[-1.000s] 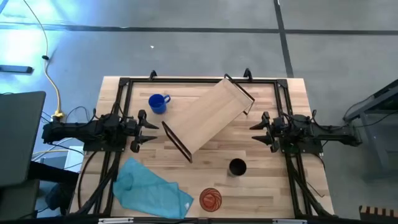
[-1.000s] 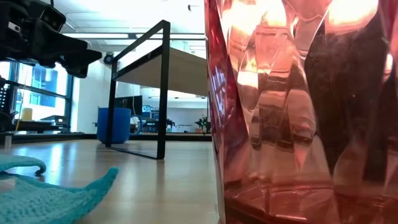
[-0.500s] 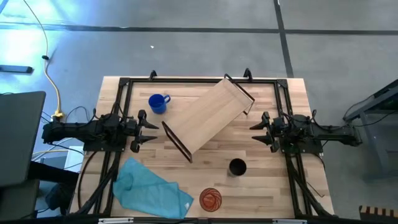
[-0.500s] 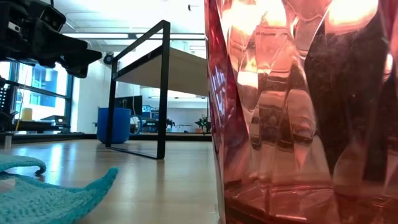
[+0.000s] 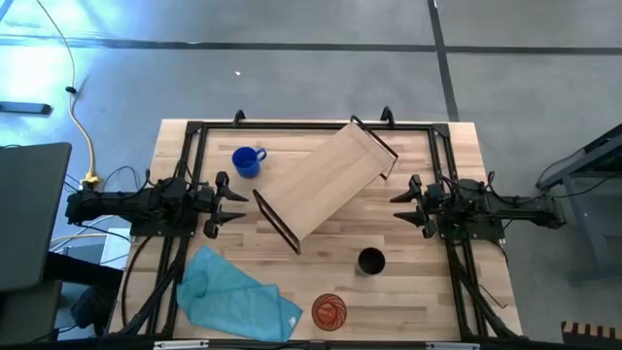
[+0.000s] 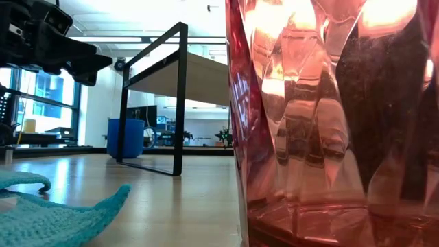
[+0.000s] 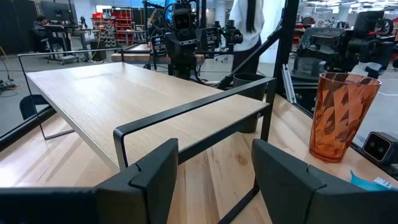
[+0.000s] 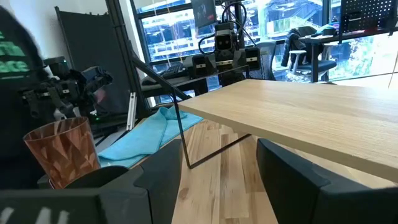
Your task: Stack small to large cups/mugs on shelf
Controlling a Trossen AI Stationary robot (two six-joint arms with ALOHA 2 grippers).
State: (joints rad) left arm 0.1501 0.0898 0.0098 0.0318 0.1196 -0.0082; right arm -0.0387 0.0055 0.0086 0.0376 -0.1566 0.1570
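- High view only shows whole layout: shelf lies diagonally mid-table, black frames at both ends, nothing on it.
- 3 vessels, all on the table, well apart: blue mug near far-left corner beside shelf; black cup on near side, right of centre; tumbler at near edge, w/ cloth just left of it.
- From above, tumbler and black cup look empty; can't tell what's in the mug.
- Low view: tumbler fills right half of pic, right up against the cam; its pattern shows here, and from above too. Mug seen far off behind shelf frame; cloth at lower left. Black cup not seen here.
- Left wrist view: looks along shelf top, tumbler to one side, upright; a person in the room behind.
- Right wrist view: shelf, cloth, tumbler.
- 2 arms, both idle: left gripper at left table edge, jaws apart, holding nothing; right gripper at right edge, jaws apart too, empty.
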